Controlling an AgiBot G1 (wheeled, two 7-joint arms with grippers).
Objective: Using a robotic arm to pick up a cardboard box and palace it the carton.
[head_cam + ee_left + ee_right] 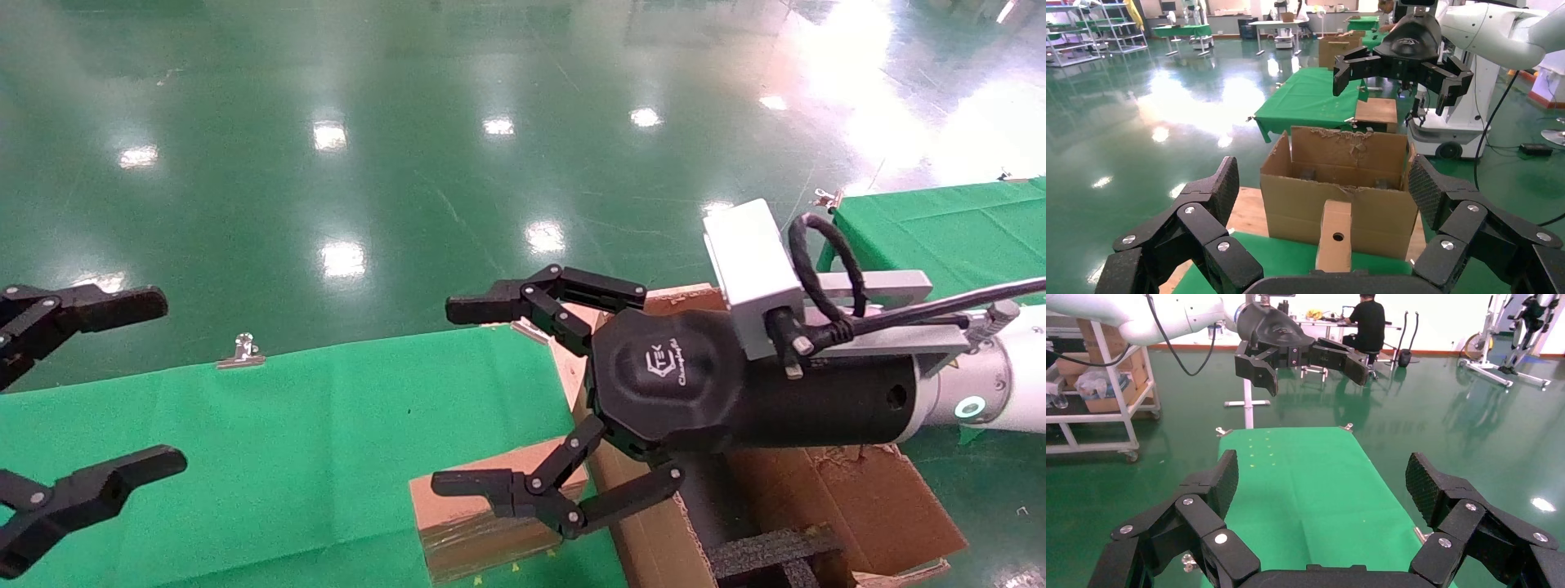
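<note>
Right gripper (478, 400) hangs spread wide in the air, holding nothing, its white arm (1009, 384) reaching in from the right with a green ring lit at the wrist. In the head view its upper finger sits over the far edge of the green cloth (310, 441), and its lower finger overlaps the box (474, 518) in the picture without gripping it. That box stands on the cloth just beside the carton's (866, 498) near wall; whether the two touch cannot be told. From the left wrist view the box (1335, 236) shows a small round hole in the face turned to the camera, with the carton (1340, 208) right behind it, flaps ragged along the top. Black foam lies inside the carton. Left gripper (82, 388) is also released, fingers far apart, held above the left end of the cloth, well apart from the box. A metal clip (239, 351) pins the cloth's far edge.
</note>
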